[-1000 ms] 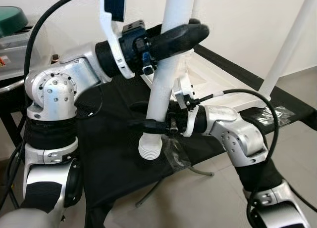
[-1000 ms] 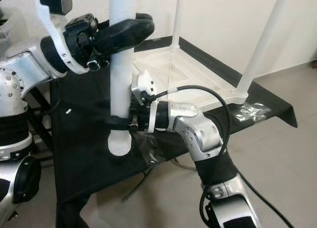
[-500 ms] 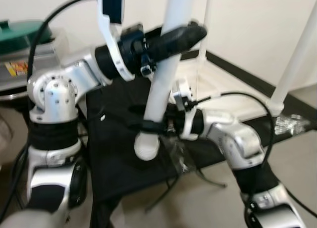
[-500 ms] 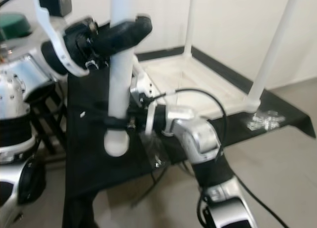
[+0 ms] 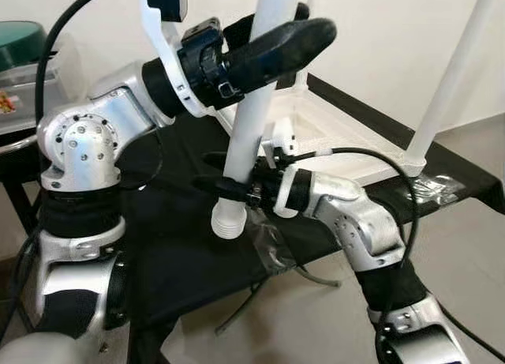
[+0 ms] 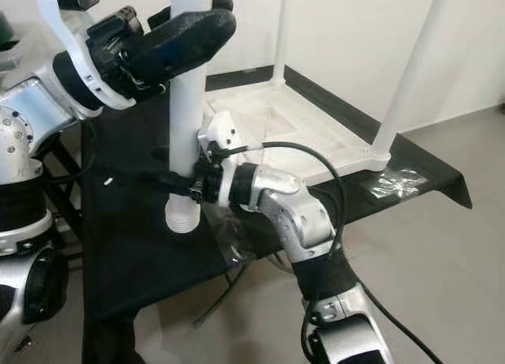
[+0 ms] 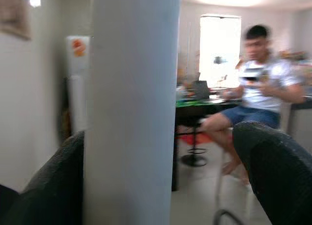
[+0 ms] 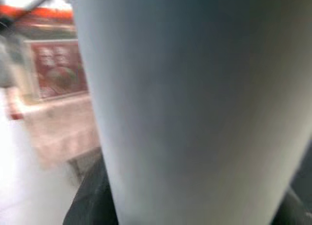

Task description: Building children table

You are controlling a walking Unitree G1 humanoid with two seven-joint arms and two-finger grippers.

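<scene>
The right claw (image 5: 237,192) is clamped on the lower part of the white table leg (image 5: 251,111), just above its ribbed threaded end (image 5: 227,221). A second ago that ribbed end hung further right over the black counter (image 5: 181,253); now it sits further left and the leg leans about as before, its top tipped to the right. The right arm's elbow has also drawn in toward the middle.

Higher up, the left claw (image 5: 272,40) wraps the same leg, one black finger (image 7: 273,171) standing clear of the leg's side in the left wrist view while the other lies against it, so the grip looks loose around it rather than tight. It sits higher than before.

A crumpled clear plastic bag (image 5: 272,249) lies on the counter's edge just under the leg's end.

Further back, the upturned white tabletop (image 6: 308,127) rests on the counter with two fitted legs (image 6: 414,72) standing up from its corners, unchanged apart from the camera's shift. A second clear bag (image 6: 394,182) lies beside the nearer fitted leg.
</scene>
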